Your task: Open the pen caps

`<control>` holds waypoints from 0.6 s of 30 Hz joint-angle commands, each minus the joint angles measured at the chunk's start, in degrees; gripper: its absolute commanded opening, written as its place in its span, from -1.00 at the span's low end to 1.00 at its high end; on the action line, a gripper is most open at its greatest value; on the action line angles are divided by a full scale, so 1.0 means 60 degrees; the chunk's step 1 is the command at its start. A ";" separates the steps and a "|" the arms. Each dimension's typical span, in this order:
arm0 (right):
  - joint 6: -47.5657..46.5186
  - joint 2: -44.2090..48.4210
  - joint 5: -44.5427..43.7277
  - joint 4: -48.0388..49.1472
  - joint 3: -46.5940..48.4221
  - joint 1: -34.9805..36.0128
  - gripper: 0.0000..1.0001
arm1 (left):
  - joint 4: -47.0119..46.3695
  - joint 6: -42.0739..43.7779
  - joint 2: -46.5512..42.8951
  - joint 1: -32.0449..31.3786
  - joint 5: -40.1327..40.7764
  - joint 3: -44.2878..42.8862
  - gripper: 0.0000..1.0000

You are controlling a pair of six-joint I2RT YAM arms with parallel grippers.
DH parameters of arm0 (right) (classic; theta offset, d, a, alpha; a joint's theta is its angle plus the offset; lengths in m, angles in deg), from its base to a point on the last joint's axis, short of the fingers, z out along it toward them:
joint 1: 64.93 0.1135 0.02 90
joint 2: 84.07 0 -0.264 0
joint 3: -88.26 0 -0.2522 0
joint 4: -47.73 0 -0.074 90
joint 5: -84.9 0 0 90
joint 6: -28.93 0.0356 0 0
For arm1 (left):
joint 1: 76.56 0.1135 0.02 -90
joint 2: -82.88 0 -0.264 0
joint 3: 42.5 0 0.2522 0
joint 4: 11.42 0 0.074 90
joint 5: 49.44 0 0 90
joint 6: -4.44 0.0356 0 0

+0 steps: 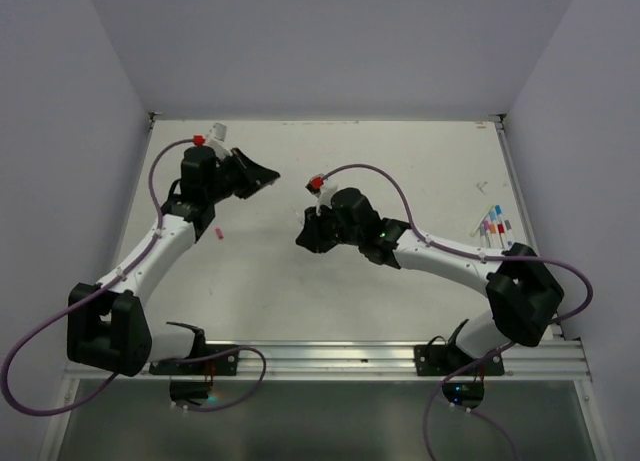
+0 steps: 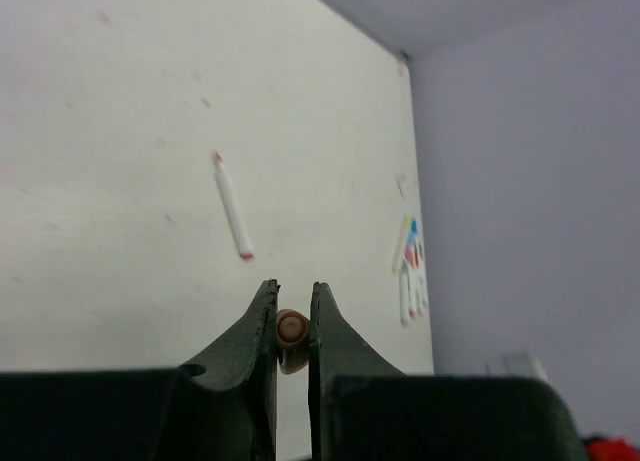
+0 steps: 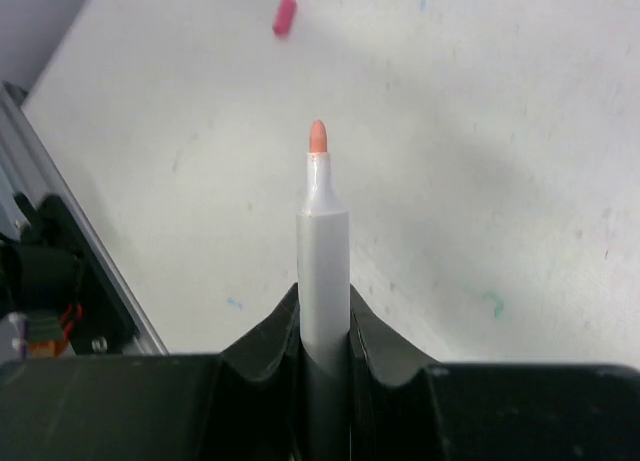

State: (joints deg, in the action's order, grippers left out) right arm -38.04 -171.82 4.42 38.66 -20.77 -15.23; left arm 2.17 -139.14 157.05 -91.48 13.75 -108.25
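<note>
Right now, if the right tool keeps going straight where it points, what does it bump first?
Probably the table: the right tool tilts down toward it, and the pen it holds would touch first. The pink cap lies slightly left of that line, so it is likely missed. Depth is unclear.

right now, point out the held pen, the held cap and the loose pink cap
held pen (image 3: 322,271): right wrist view, white barrel
held cap (image 2: 291,329): left wrist view, round end face
loose pink cap (image 3: 285,13): right wrist view, its side
</note>
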 commanded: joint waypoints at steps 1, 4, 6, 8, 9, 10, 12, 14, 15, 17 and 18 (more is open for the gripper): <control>-0.0249 0.0518 -0.0311 -0.1630 -0.0307 0.0621 -1.00 | -0.0939 0.0494 -0.0320 0.0904 0.3295 -0.0550 -1.00; 0.0072 0.0503 -0.0194 -0.1180 -0.0394 0.0756 -1.00 | -0.1860 0.0069 -0.0584 0.0904 0.3355 -0.0038 -1.00; 0.0176 0.0576 -0.0559 -0.1351 -0.0424 0.0741 -1.00 | -0.1454 0.0402 -0.0512 0.0904 0.3340 -0.0327 -1.00; 0.0074 0.0504 -0.1468 -0.2009 -0.0148 0.0479 -1.00 | -0.1029 0.0711 -0.0555 0.0904 0.3427 -0.0447 -1.00; 0.0015 0.0373 -0.1556 -0.2331 0.0000 0.0260 -1.00 | -0.0955 0.1220 -0.0613 0.0904 0.3326 -0.0519 -1.00; -0.0029 0.0313 -0.1557 -0.2595 0.0103 -0.0264 -1.00 | -0.0577 0.1486 -0.0483 0.0890 0.3296 -0.0694 -1.00; -0.0044 0.0109 -0.1469 -0.2991 0.0425 -0.1259 -1.00 | 0.0772 0.1955 -0.0249 0.0875 0.3268 -0.1032 -1.00; -0.0625 -0.0140 -0.1323 -0.3212 0.0834 -0.1761 -1.00 | 0.1661 0.2351 -0.0102 0.0875 0.3032 -0.1033 -1.00; -0.0862 -0.0519 -0.1439 -0.3474 0.1025 -0.2082 -1.00 | 0.1813 0.2513 -0.0101 0.0875 0.2989 -0.0902 -1.00; -0.1519 -0.1018 -0.1513 -0.3841 0.1712 -0.2377 -1.00 | 0.1931 0.2762 -0.0174 0.0875 0.3134 -0.0290 -1.00; -0.1697 -0.1325 -0.1499 -0.4089 0.1947 -0.2553 -1.00 | 0.1903 0.2850 -0.0218 0.0875 0.3164 -0.0068 -1.00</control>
State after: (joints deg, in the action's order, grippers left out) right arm -42.04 -176.08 -3.27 19.47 -14.17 -29.31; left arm 8.01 -127.51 155.78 -86.02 31.80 -111.53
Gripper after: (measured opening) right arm 0.182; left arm 0.115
